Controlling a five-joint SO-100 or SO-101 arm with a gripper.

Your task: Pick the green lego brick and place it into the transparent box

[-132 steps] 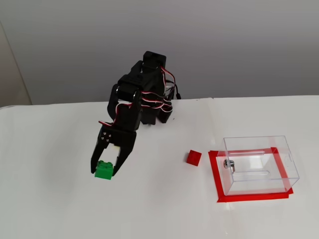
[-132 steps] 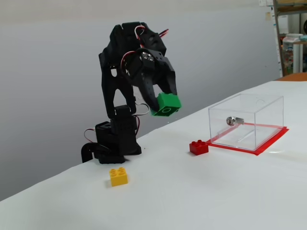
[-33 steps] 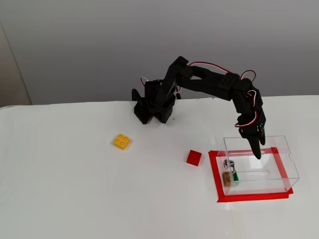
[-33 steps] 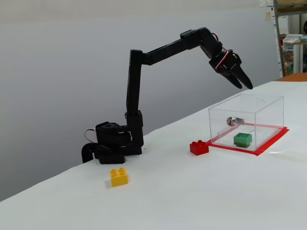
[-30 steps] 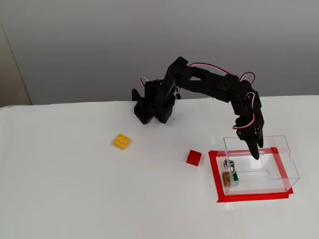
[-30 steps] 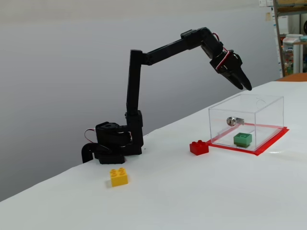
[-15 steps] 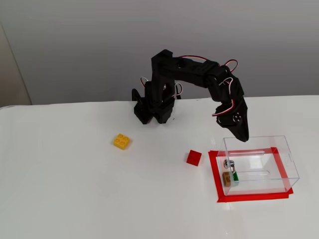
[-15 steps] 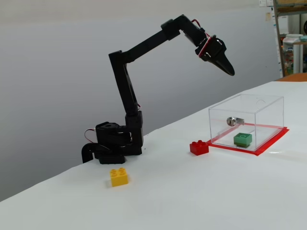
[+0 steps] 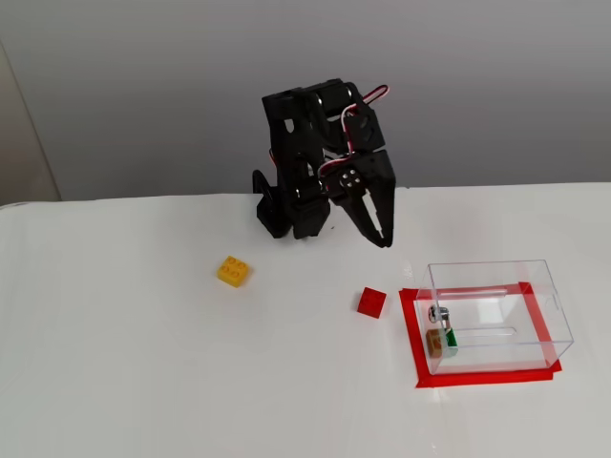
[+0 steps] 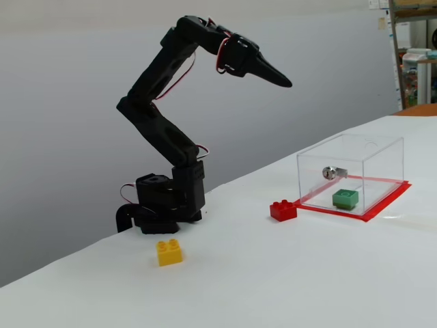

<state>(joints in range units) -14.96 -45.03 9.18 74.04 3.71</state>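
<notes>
Green lego brick [image 10: 345, 198] in transparent box [image 10: 379, 154] — plainest from the side.

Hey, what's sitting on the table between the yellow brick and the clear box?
The red brick lies between the yellow brick and the transparent box, close to the box's red-taped edge. Both fixed views show it.

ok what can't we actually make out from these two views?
- Green lego brick: in a fixed view, mostly hidden behind the metal fitting and the transparent box wall; clear in another fixed view.
- Shelf items at the right edge: cropped, blurred.
</notes>
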